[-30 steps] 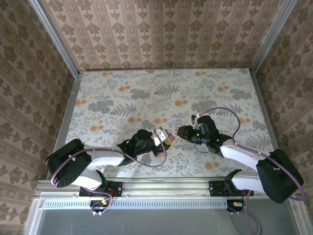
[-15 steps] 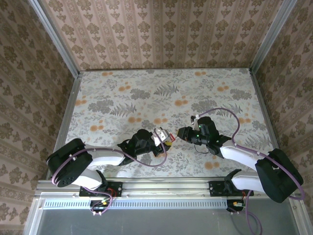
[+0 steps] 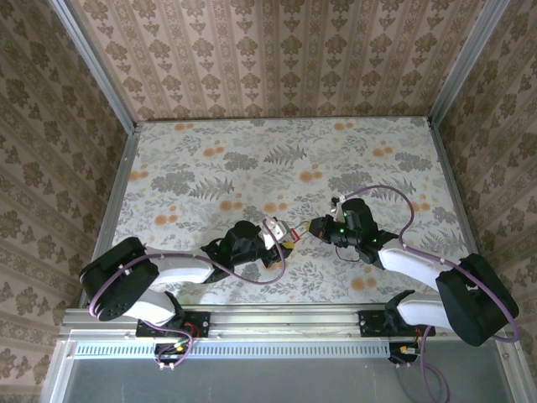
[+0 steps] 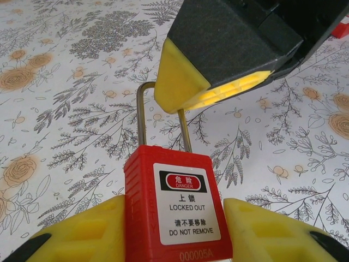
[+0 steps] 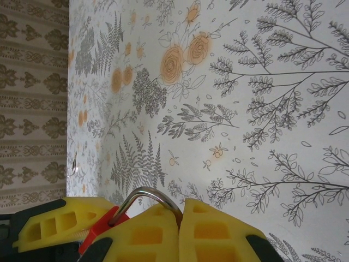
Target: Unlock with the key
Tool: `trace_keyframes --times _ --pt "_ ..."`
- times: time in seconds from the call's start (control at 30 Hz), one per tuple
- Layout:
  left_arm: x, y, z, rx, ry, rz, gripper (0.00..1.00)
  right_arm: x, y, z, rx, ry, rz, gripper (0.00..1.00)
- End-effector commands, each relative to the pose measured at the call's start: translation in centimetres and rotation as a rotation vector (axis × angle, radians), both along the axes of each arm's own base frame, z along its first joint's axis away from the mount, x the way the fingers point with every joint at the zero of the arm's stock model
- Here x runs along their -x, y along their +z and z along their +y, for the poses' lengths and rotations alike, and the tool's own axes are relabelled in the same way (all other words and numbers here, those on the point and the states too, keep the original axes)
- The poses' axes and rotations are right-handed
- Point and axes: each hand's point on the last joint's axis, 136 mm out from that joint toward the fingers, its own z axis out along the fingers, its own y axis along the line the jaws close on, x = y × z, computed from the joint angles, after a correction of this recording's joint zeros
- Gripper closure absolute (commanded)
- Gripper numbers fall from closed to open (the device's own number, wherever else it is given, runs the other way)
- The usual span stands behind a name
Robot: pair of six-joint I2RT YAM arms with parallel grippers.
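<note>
A red padlock [image 4: 177,210] with a white "LOCKED OUT" label stands upright between the yellow pads of my left gripper [image 4: 177,234], which is shut on its body. Its steel shackle [image 4: 143,112] rises to my right gripper, whose dark finger with a yellow pad [image 4: 182,82] reaches in from above. In the right wrist view my right gripper [image 5: 179,229] is shut on the shackle [image 5: 146,192], pinching one leg between its pads. From above, the padlock [image 3: 285,236] sits between the left gripper [image 3: 270,239] and the right gripper [image 3: 311,227]. The key is out of view.
The floral tabletop [image 3: 277,159] stretches away behind both grippers. Patterned walls [image 3: 277,50] and metal rails enclose it on three sides. A cable [image 3: 377,191] loops over the right arm.
My right gripper has edged right, away from the padlock's body, and its jaws have closed on the shackle. The left gripper and the padlock have stayed in place.
</note>
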Motion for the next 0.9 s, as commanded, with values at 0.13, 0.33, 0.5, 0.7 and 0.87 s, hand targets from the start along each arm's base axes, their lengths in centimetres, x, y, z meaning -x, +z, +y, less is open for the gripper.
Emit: trace_keyframes --times 0.13,0.33,0.5,0.7,0.87 --pt "0.4 0.1 -0.1 0.038 -0.013 -0.001 0.81 -0.9 0.4 -2.1 0.007 -0.097 0.018 0.98" --pt "0.4 -0.1 0.1 0.037 -0.006 0.0 0.81 -0.8 0.7 -2.2 0.017 -0.087 0.016 0.98" --pt "0.3 0.2 -0.1 0.043 -0.005 -0.005 0.81 -0.7 0.8 -1.8 0.006 -0.074 0.034 0.97" --pt "0.1 0.3 -0.1 0.043 0.003 -0.018 0.75 -0.7 1.2 -1.7 -0.003 -0.072 0.029 0.99" --pt "-0.7 2.0 0.4 0.112 0.06 -0.053 0.36 -0.7 1.9 -1.8 0.011 -0.065 0.02 1.0"
